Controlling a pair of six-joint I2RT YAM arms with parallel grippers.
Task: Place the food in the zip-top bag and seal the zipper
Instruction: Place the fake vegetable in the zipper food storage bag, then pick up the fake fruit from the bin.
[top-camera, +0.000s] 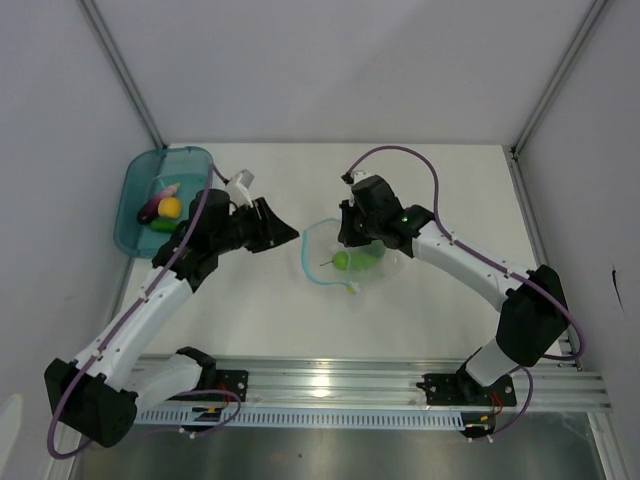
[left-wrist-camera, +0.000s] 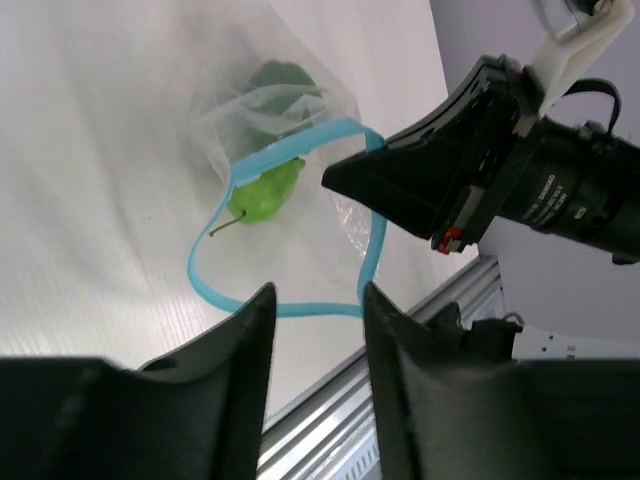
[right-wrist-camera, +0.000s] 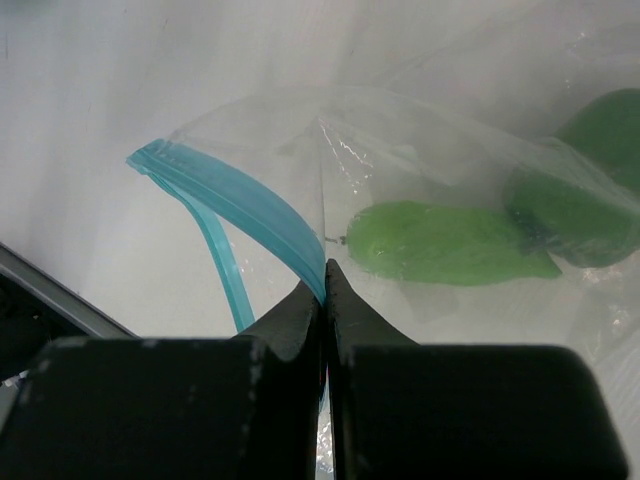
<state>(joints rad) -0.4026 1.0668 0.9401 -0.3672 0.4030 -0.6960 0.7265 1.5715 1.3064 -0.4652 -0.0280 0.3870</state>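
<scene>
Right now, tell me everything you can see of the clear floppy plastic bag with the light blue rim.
Clear, floppy plastic zip-top bag lying crumpled on the white table, near its centre. Its light blue zipper strip loops wide open. Two green toy foods lie inside. The right gripper is clamped on the strip.

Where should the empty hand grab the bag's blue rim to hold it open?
Probably the stretch of rim nearest the left gripper, coming from the left of the bag. The right gripper pinches the far side, holding the rim in an open loop, so this thin free strip should fit between the open jaws.
</scene>
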